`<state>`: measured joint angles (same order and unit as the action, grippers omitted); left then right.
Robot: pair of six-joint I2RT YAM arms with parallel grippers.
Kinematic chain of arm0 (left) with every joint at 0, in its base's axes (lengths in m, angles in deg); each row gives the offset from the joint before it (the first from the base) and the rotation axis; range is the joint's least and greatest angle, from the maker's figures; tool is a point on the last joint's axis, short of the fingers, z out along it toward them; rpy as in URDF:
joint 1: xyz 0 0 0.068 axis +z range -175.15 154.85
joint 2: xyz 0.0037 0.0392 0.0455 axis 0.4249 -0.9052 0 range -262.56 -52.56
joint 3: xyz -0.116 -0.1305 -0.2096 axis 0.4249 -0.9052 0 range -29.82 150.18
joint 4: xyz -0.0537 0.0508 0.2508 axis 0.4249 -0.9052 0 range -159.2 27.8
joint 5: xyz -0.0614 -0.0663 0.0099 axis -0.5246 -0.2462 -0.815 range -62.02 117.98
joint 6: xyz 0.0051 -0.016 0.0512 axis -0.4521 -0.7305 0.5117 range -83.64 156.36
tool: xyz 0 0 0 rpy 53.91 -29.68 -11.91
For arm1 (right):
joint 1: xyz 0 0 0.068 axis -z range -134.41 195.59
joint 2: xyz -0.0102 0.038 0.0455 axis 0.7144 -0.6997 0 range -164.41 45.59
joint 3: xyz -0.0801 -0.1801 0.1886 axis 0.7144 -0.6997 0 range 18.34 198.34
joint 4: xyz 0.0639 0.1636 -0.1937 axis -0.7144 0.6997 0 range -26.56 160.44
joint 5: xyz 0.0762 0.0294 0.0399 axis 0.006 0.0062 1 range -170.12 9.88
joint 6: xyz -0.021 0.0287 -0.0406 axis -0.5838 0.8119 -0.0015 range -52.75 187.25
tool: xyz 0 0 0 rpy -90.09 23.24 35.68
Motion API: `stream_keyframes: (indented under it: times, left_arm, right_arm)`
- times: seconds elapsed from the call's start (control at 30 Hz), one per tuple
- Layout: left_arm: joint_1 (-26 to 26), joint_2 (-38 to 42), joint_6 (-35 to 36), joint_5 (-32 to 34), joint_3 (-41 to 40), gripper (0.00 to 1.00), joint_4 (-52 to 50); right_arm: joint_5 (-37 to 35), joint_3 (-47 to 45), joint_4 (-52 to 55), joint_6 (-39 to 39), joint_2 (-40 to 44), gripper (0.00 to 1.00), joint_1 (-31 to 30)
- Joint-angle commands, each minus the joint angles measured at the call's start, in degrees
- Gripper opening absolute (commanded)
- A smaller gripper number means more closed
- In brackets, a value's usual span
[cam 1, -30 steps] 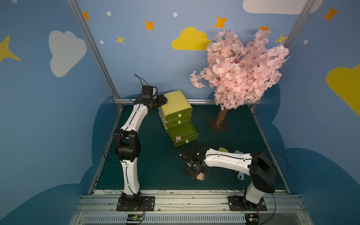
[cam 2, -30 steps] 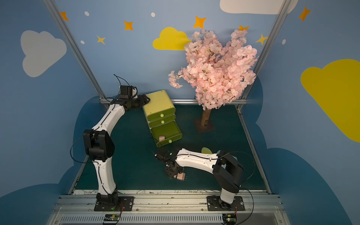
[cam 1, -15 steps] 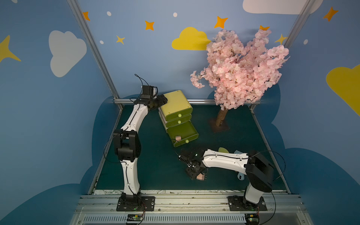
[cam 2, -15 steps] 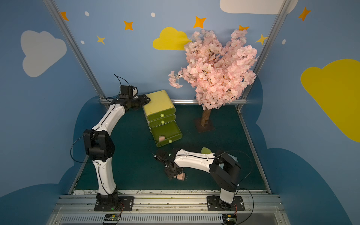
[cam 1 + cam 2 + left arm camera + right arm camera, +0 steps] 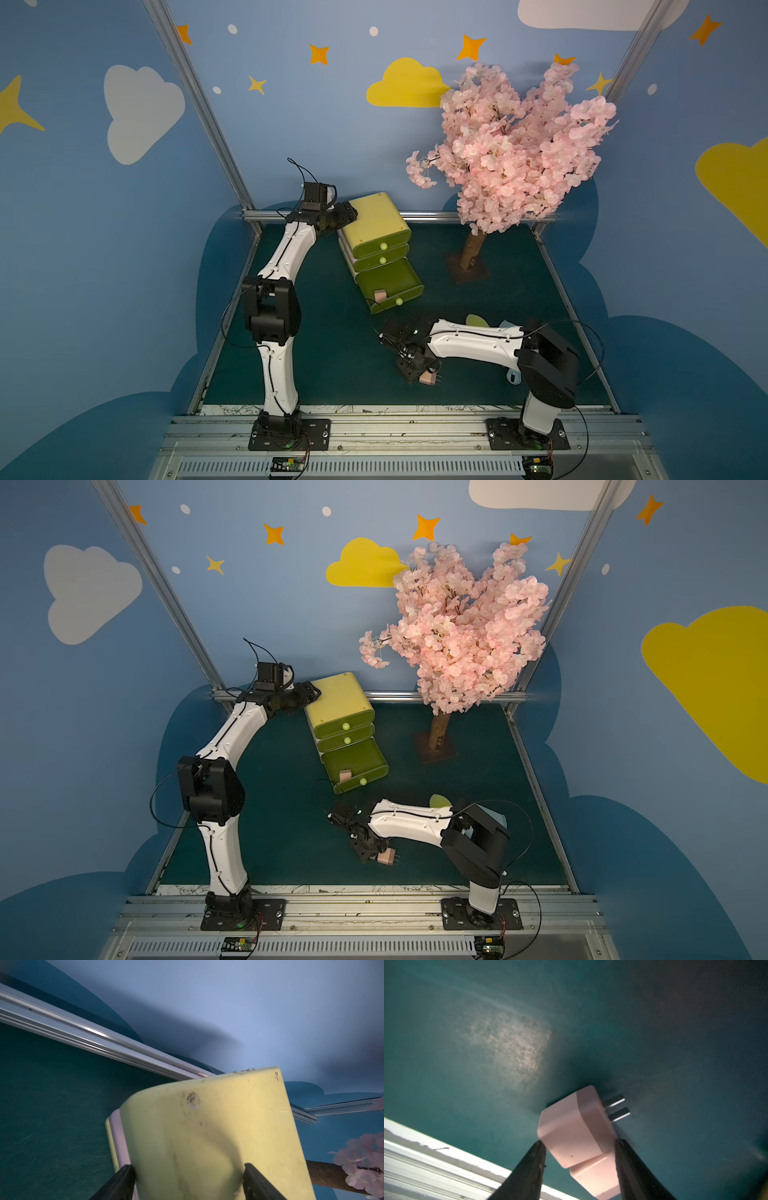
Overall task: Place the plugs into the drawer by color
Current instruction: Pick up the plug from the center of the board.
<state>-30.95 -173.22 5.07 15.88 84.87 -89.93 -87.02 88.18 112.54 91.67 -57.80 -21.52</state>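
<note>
Right wrist view: the right gripper (image 5: 579, 1141) has jaws flanking a pink plug (image 5: 571, 1124) on the green mat (image 5: 467, 1043), lower centre in both top views; whether they clamp it I cannot tell. A second pink plug (image 5: 593, 1177) touches it. The left gripper (image 5: 188, 1167) is clamped on the top edge of the drawer unit (image 5: 207, 1126), mid-frame in both top views. Its bottom drawer (image 5: 390, 286) stands open, a third pink plug (image 5: 379, 296) inside.

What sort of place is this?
Likely a robot test booth dressed like a nursery: left arm and right arm bolted to a metal rail, cloud-painted walls, a fake blossom tree.
</note>
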Motion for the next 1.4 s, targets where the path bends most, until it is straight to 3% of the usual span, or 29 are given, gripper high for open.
stream_keyframes:
  times: [0.0,0.47,0.7,0.8,1.07,1.2,1.37]
  left_arm:
    - [-2.20,-1.68,1.85,-1.65,-1.45,0.81,-8.31]
    - [-2.19,-1.42,1.89,-1.62,-1.48,0.81,-8.40]
    - [-2.20,-1.13,2.30,-0.33,-1.47,0.81,-8.56]
    - [-2.20,-1.01,3.24,1.48,-1.55,0.81,-9.18]
    - [-2.24,-0.63,3.77,1.75,-0.86,0.81,-9.53]
    - [-2.28,-0.05,3.81,1.49,-0.84,0.81,-9.98]
    - [-2.24,0.77,3.83,1.31,-0.87,0.81,-9.89]
  right_arm:
    - [-1.00,1.22,-0.84,-0.81,-2.34,0.55,-0.14]
    - [-5.09,7.74,-0.06,-4.42,-6.60,0.54,-0.46]
    - [-7.05,10.75,2.33,0.55,-3.10,0.61,-0.57]
    - [-8.04,12.85,4.27,4.87,-2.99,0.62,-0.49]
    - [-8.43,16.66,12.54,32.56,-3.63,0.62,2.63]
    - [-5.16,17.52,12.86,39.85,-4.59,0.62,3.32]
    - [-1.46,18.75,12.87,43.09,-6.93,0.64,3.86]
